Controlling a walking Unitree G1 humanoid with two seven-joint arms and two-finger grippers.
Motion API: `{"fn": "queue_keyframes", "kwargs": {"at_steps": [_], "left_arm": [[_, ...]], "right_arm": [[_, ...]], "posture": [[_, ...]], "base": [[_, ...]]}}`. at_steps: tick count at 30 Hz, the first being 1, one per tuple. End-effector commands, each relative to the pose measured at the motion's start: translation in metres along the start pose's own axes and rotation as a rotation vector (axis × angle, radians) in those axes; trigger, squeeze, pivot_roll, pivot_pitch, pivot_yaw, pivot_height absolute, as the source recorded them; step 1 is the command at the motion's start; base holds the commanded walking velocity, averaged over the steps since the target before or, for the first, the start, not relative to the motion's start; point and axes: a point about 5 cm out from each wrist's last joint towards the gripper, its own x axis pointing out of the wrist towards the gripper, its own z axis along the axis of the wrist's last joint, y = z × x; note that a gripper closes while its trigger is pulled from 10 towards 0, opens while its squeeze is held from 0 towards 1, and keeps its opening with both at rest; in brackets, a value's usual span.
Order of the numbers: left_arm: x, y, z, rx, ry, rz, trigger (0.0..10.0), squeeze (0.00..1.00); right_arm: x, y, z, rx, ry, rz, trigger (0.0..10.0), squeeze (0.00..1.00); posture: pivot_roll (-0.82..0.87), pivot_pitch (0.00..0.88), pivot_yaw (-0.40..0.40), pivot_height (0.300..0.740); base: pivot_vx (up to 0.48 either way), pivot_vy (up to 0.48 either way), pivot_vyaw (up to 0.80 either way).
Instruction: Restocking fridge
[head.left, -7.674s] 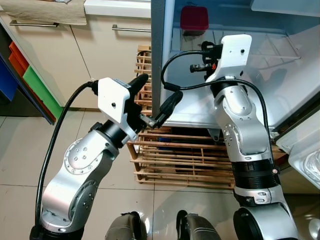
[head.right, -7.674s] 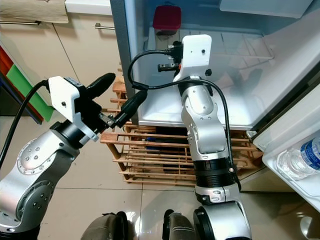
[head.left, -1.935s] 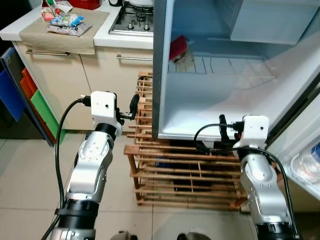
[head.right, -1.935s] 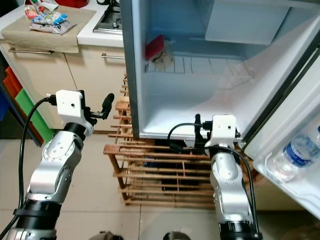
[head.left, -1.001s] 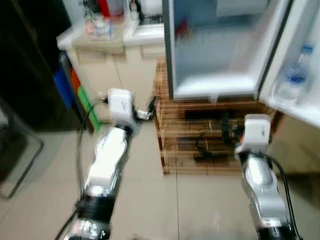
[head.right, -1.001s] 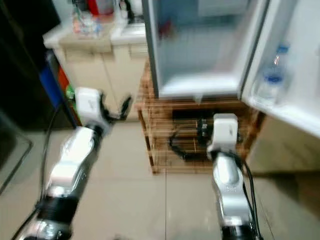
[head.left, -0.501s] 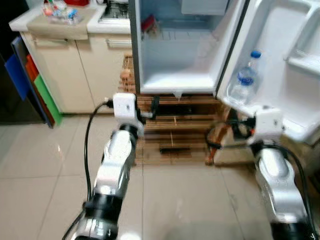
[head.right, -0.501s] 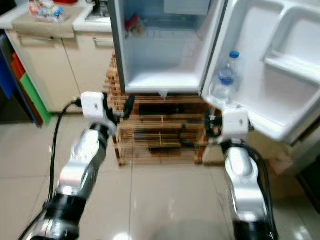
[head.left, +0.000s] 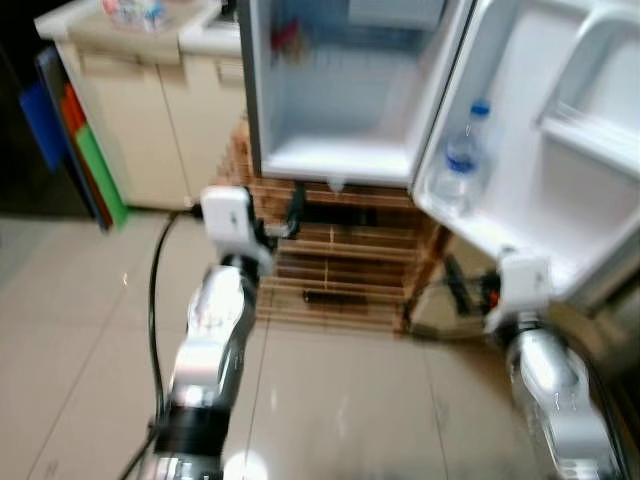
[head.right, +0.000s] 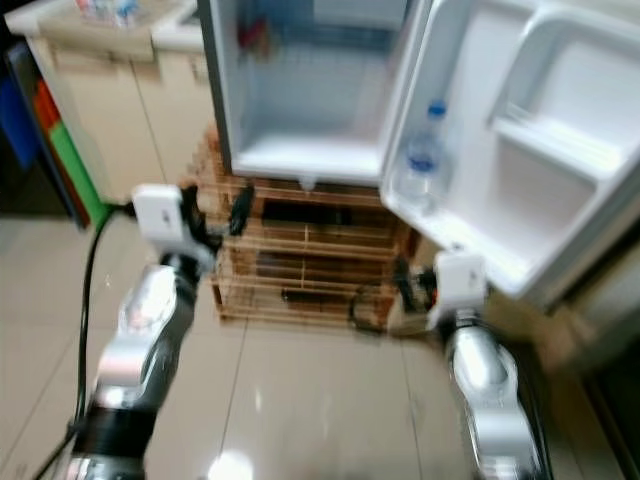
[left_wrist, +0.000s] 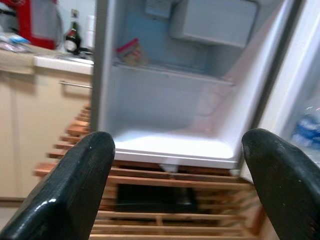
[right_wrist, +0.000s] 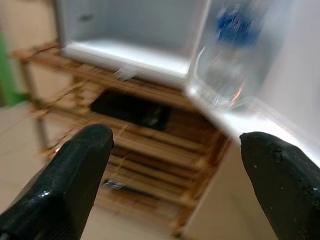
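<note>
While the small fridge stands open on a wooden slatted rack at twelve o'clock, a water bottle sits upright in the lower shelf of its door at about one o'clock. The left gripper hangs before the rack, fingers spread wide and empty. The right gripper, below the door shelf, is likewise released, holding nothing
</note>
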Motion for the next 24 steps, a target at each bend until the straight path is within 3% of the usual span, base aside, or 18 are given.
{"fn": "queue_keyframes", "kwargs": {"at_steps": [1,3,4,5,8,13,16,19,24], "left_arm": [[0.004,-0.007,-0.002,-0.001,0.018,-0.028,10.0,0.00],[0.007,-0.003,-0.008,0.011,0.051,-0.015,10.0,0.00],[0.007,-0.003,-0.008,0.011,0.051,-0.015,10.0,0.00],[0.011,0.003,-0.012,0.037,0.080,0.011,10.0,0.00],[0.014,0.009,-0.014,0.064,0.092,0.032,10.0,0.00],[0.017,0.005,-0.007,0.045,0.052,0.009,10.0,0.00],[0.017,-0.009,-0.003,0.022,0.012,-0.038,10.0,0.00],[0.018,-0.013,-0.005,0.014,0.004,-0.035,10.0,0.00],[0.020,-0.014,-0.006,0.002,0.004,-0.019,10.0,0.00]], "right_arm": [[-0.004,-0.011,-0.003,0.009,0.050,0.018,10.0,0.00],[-0.008,-0.023,-0.020,-0.032,0.164,-0.002,10.0,0.00],[-0.008,-0.023,-0.020,-0.032,0.164,-0.002,10.0,0.00],[-0.005,-0.052,-0.031,-0.107,0.243,-0.214,10.0,0.00],[-0.004,-0.086,-0.035,-0.195,0.300,-0.502,10.0,0.00],[0.006,-0.089,-0.005,-0.216,0.125,-0.587,10.0,0.00],[0.013,-0.093,0.007,-0.212,0.063,-0.676,10.0,0.00],[0.016,-0.103,0.013,-0.233,0.037,-0.780,10.0,0.00],[0.023,-0.112,0.027,-0.284,-0.009,-0.826,10.0,0.00]], "posture": [[-0.18,0.003,0.008,0.740],[-0.19,0.000,0.011,0.740],[-0.19,0.000,0.011,0.740],[-0.19,0.000,0.012,0.740],[-0.19,0.000,0.016,0.740],[-0.18,0.000,0.019,0.740],[-0.17,0.000,0.007,0.740],[-0.17,0.000,0.000,0.740],[-0.17,0.000,0.000,0.740]], "base": [[0.000,0.000,0.00],[0.000,0.000,0.00],[0.000,0.000,0.00],[0.000,0.000,0.00],[0.000,0.000,0.00],[0.000,0.000,0.00],[0.000,0.000,0.00],[0.210,-0.240,0.00],[0.317,-0.358,0.00]]}}
